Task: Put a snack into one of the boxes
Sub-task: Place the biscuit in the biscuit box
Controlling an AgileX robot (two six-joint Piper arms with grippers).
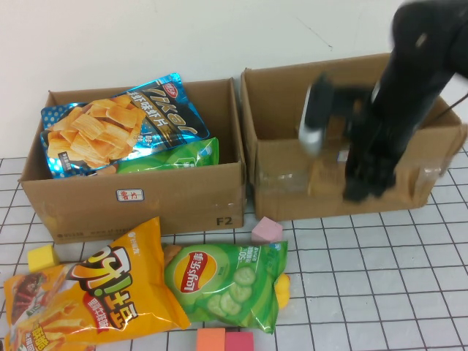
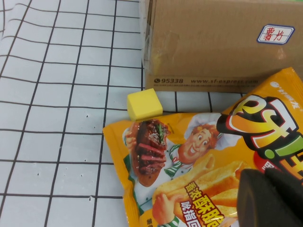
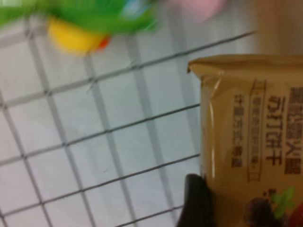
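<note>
Two cardboard boxes are seen from the high view; the right tool [image 1: 365, 186], clamped on a tan biscuit packet [image 1: 322, 175], is held before the right box [image 1: 278, 102], delivery pending. Left wrist view: the left tool [image 2: 272, 198], grip unreadable, over an orange snack bag [image 2: 189, 156]. Only the right wrist view shows the packet's print.
</note>
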